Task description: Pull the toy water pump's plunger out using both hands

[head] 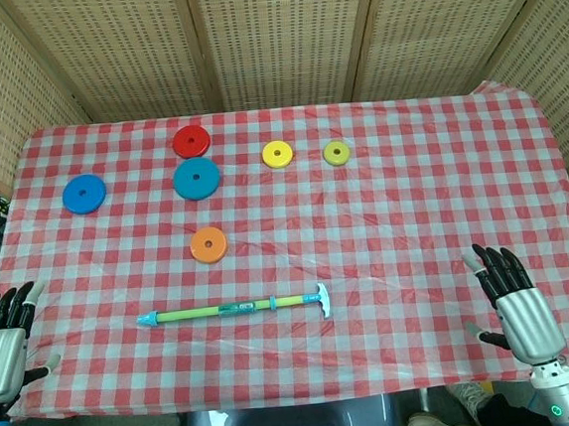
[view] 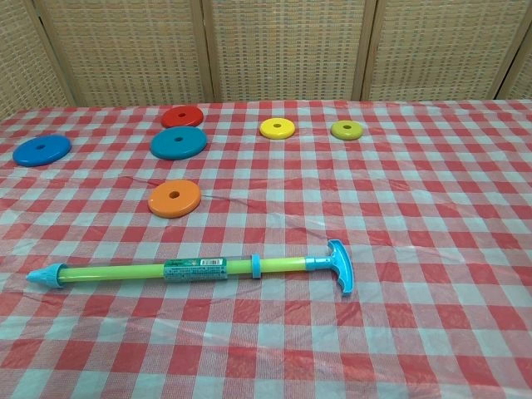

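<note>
The toy water pump [head: 235, 308] [view: 196, 268] lies flat on the checked cloth near the front of the table. It has a green tube, a blue nozzle at its left end and a blue T-handle [head: 323, 298] [view: 340, 266] at its right end. My left hand [head: 3, 341] hangs at the table's front left corner, fingers spread, holding nothing. Over at the front right, my right hand [head: 512, 302] is likewise spread and empty. Both hands are well apart from the pump. The chest view shows neither hand.
Several flat rings lie farther back: an orange ring [head: 209, 245] just behind the pump, a teal ring [head: 197, 178], a red ring [head: 190, 140], a blue ring [head: 83, 194], and two yellow rings [head: 277, 154] [head: 336, 152]. Wicker screens stand behind the table.
</note>
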`<state>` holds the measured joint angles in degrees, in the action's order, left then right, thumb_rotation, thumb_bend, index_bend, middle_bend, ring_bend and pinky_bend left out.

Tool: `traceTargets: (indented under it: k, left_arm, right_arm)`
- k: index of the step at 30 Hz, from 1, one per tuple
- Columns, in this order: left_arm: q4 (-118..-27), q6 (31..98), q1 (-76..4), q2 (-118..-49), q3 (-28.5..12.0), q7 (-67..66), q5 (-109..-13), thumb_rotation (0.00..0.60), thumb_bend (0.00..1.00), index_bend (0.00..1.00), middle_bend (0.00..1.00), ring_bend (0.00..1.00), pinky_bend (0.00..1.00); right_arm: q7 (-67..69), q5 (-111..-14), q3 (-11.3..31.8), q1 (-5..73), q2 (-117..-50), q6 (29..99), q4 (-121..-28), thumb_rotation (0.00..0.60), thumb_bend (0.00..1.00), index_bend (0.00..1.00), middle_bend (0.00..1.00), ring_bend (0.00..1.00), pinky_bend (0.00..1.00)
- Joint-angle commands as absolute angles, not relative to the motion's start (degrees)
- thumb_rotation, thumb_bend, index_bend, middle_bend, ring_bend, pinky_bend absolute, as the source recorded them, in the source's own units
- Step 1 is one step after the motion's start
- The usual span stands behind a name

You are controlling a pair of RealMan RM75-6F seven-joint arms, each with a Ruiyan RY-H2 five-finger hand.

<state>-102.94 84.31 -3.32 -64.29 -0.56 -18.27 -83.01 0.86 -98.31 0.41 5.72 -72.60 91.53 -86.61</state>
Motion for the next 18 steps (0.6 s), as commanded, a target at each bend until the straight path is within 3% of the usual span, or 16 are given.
traceTargets:
  k: [1,18]
  left_arm:
    - [-103.1,84.3,-3.3,-64.2,-0.5,-18.0,-83.0,0.6,0.11,0.0,0.0,0.0,0.0]
    - [-103.4,84.4,-3.1,-63.0,-0.7,-16.3,-82.5,0.6,0.11,0.0,0.0,0.0,0.0]
  right_arm:
    - [0.7,-98.3,0.2,5.7,-72.7,91.3,-86.7,0.6,0.11,0.0,0.0,0.0,0.0]
    - [0.2,-99.0,-0.4,6.3,-72.9,90.2,-87.1,0.6,0.11,0.0,0.0,0.0,0.0]
